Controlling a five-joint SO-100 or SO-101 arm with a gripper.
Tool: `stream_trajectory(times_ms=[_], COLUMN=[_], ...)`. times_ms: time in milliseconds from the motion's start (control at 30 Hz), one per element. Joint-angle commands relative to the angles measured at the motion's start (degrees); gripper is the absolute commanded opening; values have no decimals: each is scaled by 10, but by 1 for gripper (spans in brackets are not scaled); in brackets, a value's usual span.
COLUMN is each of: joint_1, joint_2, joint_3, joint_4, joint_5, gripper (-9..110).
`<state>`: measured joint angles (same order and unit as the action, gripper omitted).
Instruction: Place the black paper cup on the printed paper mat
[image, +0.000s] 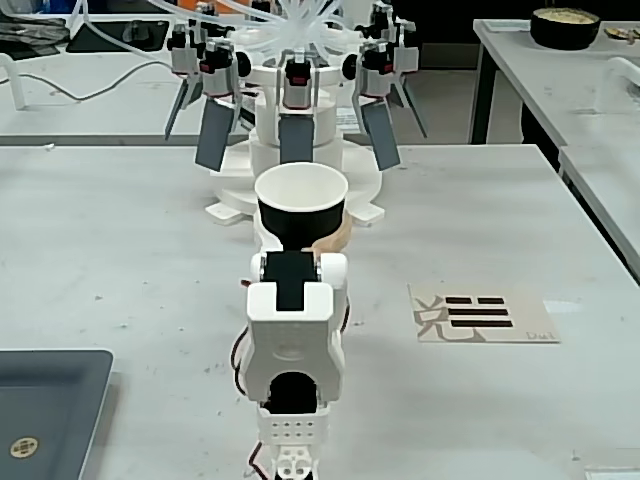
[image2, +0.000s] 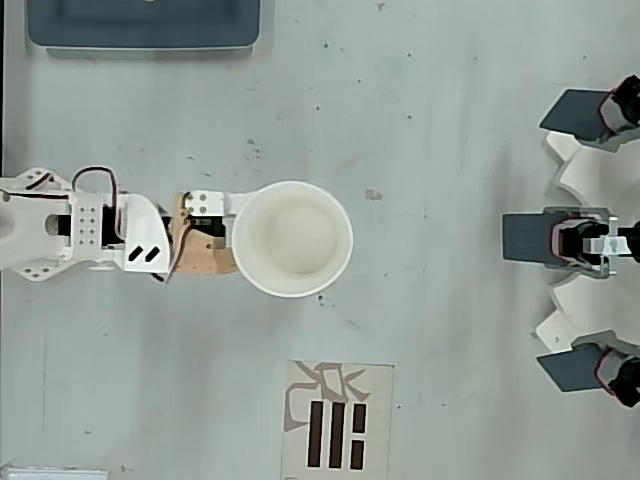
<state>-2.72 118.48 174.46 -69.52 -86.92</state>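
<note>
The black paper cup stands upright in the air above the table, white inside and white-rimmed, with my gripper shut on its lower wall. From above, the black paper cup shows as a white circle at the end of the white arm, and my gripper sits under its left rim. The printed paper mat lies flat on the table to the right of the arm in the fixed view. In the overhead view the printed paper mat lies below the cup, apart from it.
A white carousel machine with grey paddles stands behind the cup; its paddles fill the right edge from above. A dark grey tray sits at the front left, shown as the tray at top. A black bowl rests on another table.
</note>
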Motion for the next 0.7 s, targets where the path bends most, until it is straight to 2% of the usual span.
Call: stream_trajectory(times_ms=[0, 267, 667], joint_1=[13, 54, 184], joint_2=[39, 54, -10], joint_3=[11, 42, 29], joint_4=[-26, -69, -91], joint_5=[4, -2, 4], gripper=[9, 8, 8])
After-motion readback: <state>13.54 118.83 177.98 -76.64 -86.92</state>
